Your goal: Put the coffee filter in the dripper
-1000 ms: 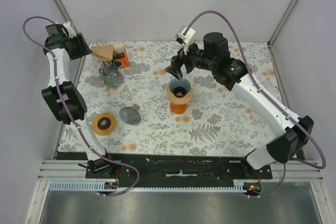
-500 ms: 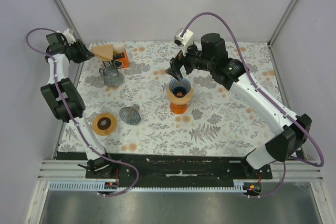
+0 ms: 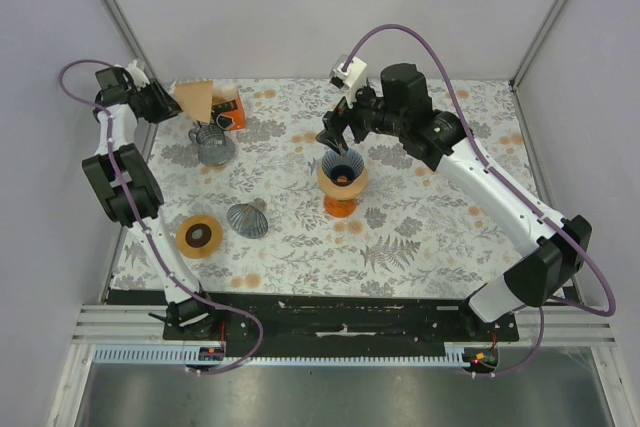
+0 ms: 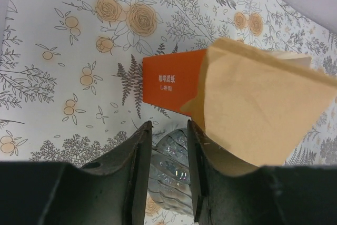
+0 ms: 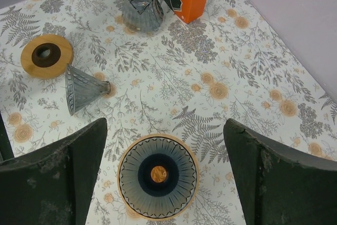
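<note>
Update: over the last second the left gripper (image 4: pixel 168 130) has narrowed from fairly wide to about half closed, and the wrist has swung in toward the orange filter box (image 3: pixel 228 112) at the far left. The coffee filter (image 4: pixel 263 109) has tipped up off the box top and now hangs at the gripper's side above the box.

In the wrist view I still see a gap between the jaws, with the glass server (image 4: pixel 168 177) showing through. The filter sits against the right-hand finger, its lower edge hidden. I can't tell if it's really pinched or only nudged.

The right gripper (image 5: pixel 166 127) hasn't changed: fully open, empty, hovering over the dripper (image 5: pixel 158 175) at mid-table.

My read: the pick is in progress but unconfirmed. The filter is well apart from the dripper, so the whole carry rightward remains. I'd want the right arm out of the way before that.
</note>
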